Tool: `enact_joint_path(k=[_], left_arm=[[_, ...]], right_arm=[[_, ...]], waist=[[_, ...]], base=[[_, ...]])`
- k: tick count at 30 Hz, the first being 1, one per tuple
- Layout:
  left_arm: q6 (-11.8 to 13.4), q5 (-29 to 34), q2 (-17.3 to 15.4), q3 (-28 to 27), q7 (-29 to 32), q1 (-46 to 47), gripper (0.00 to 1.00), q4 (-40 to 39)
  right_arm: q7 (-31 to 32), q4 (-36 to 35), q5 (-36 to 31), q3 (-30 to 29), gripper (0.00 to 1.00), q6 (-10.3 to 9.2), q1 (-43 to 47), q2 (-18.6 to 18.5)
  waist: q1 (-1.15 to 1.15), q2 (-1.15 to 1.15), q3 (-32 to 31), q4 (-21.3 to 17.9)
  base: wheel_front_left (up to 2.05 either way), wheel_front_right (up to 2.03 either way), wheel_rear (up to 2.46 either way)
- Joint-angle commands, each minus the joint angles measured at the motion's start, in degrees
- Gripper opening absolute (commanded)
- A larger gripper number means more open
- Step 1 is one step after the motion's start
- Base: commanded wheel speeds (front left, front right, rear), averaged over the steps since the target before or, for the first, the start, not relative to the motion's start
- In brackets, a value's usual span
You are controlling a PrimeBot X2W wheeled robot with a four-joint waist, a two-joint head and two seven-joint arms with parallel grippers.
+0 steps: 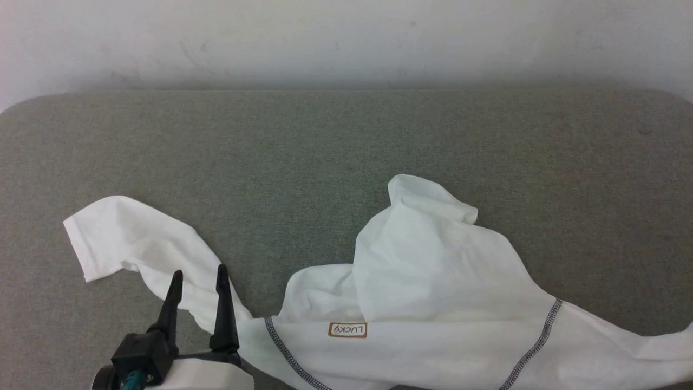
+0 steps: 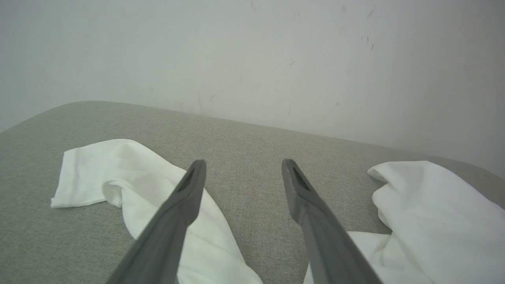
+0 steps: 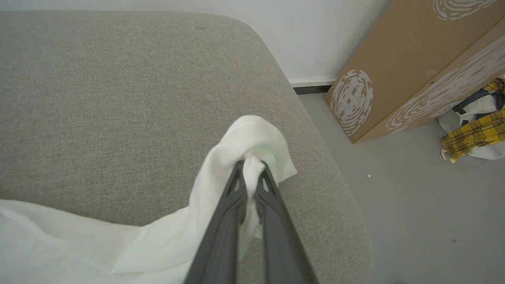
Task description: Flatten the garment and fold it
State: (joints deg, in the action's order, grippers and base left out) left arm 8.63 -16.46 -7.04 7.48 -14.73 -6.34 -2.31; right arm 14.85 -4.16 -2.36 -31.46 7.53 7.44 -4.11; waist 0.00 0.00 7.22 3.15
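Note:
The white garment (image 1: 427, 271) lies crumpled on the grey padded table (image 1: 325, 151), with dark dashed seams and a small brown label near the front edge. One sleeve (image 1: 124, 238) stretches out to the left. My left gripper (image 1: 199, 276) is open, its fingers hovering over that sleeve's inner part; in the left wrist view the gripper (image 2: 244, 167) has bare table between its tips and the sleeve (image 2: 114, 169) lies to the left. My right gripper (image 3: 251, 165) is shut on a bunched corner of the garment (image 3: 252, 134), lifted above the table's right edge.
A white wall (image 1: 346, 43) runs behind the table. In the right wrist view the table's rounded right corner (image 3: 307, 130) drops to a grey floor with a brown cardboard box (image 3: 410, 67) and a pile of yellow checked cloth (image 3: 473, 134).

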Motion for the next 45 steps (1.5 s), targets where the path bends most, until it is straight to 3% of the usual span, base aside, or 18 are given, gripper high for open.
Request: enact_joint_path(k=[1, 2, 3, 4, 10, 15, 19, 29, 33, 37, 39, 40, 45], left_arm=[[-0.27, 0.36, -0.11, -0.34, -0.27, 0.2, 1.0, 0.22], [-0.29, 0.36, -0.21, -0.41, -0.27, 0.17, 1.0, 0.29], [-0.32, 0.37, -0.3, -0.43, -0.27, 0.17, 1.0, 0.38], [-0.36, 0.38, -0.39, -0.4, -0.27, 0.18, 1.0, 0.49], [-0.39, 0.55, -0.71, 0.09, -0.17, 0.65, 1.0, 0.59], [-0.4, 0.53, -0.87, 0.3, -0.16, 0.99, 1.0, 0.27], [-0.36, 0.55, -0.58, 0.6, -0.18, 1.47, 1.0, 0.05], [-0.94, 0.36, 0.66, 1.85, -0.24, 4.19, 1.0, 1.66], [-1.43, 0.2, 0.91, 2.04, -0.25, 5.14, 1.0, 2.53], [-1.54, 0.47, 1.43, 2.59, -0.26, 5.8, 1.0, 2.98], [-1.64, 0.52, 1.64, 2.73, -0.26, 5.97, 1.0, 3.1], [-1.68, 0.51, 1.73, 2.78, -0.26, 6.07, 1.0, 3.18], [-1.91, 0.24, 2.04, 2.71, -0.26, 6.23, 1.0, 3.69]], right_arm=[[-0.61, 0.52, 0.44, 0.44, 0.0, -0.04, -0.06, 0.3], [-0.6, 1.36, 0.56, 1.02, 0.2, -0.04, 0.12, 0.58], [-0.18, 2.15, 0.66, 1.69, 0.64, -0.04, 0.18, 0.76], [-0.09, 2.55, 1.04, 2.37, 1.0, -0.04, -0.15, 0.9], [0.52, -1.33, 3.24, 7.64, 1.0, -0.04, -4.51, 0.95], [4.75, -6.88, 5.87, 16.76, 1.0, -0.04, -10.05, -2.77], [9.73, -6.1, 9.61, 24.87, 1.0, -0.04, -16.5, -5.58], [27.04, 9.96, 19.91, 40.42, 1.0, -0.04, -30.48, -9.54], [31.32, 17.76, 22.25, 42.34, 1.0, -0.04, -33.39, -9.74], [31.74, 24.2, 22.75, 43.81, 1.0, -0.04, -34.76, -9.54], [30.93, 26.7, 21.97, 44.83, 0.38, -0.04, -35.17, -9.61], [30.2, 27.63, 21.63, 45.48, 0.03, -0.04, -35.42, -9.75], [24.81, 29.52, 20.37, 46.57, 0.0, -0.04, -37.77, -10.47]], waist=[[0.0, 0.0, 0.17, -0.72], [0.0, 0.0, 0.11, -0.93], [0.0, 0.0, 0.01, -1.05], [0.0, 0.0, -0.1, -1.12], [0.0, 0.0, -0.7, -0.35], [0.0, 0.0, 0.18, 1.26], [0.0, 0.0, 1.49, 2.9], [0.0, 0.0, 5.07, 8.47], [0.0, 0.0, 5.97, 10.58], [0.0, 0.0, 6.32, 12.28], [0.0, 0.0, 6.28, 12.81], [0.0, 0.0, 6.21, 13.01], [0.0, 0.0, 5.33, 13.38]], base=[[0.0, 0.0, 0.0], [0.0, 0.0, 0.0], [0.0, 0.0, 0.0], [0.0, 0.0, 0.0], [0.0, 0.0, 0.0], [0.0, 0.0, 0.0], [0.0, 0.0, 0.0], [0.0, 0.0, 0.0], [0.0, 0.0, 0.0], [0.0, 0.0, 0.0], [0.0, 0.0, 0.0], [0.0, 0.0, 0.0], [0.0, 0.0, 0.0]])
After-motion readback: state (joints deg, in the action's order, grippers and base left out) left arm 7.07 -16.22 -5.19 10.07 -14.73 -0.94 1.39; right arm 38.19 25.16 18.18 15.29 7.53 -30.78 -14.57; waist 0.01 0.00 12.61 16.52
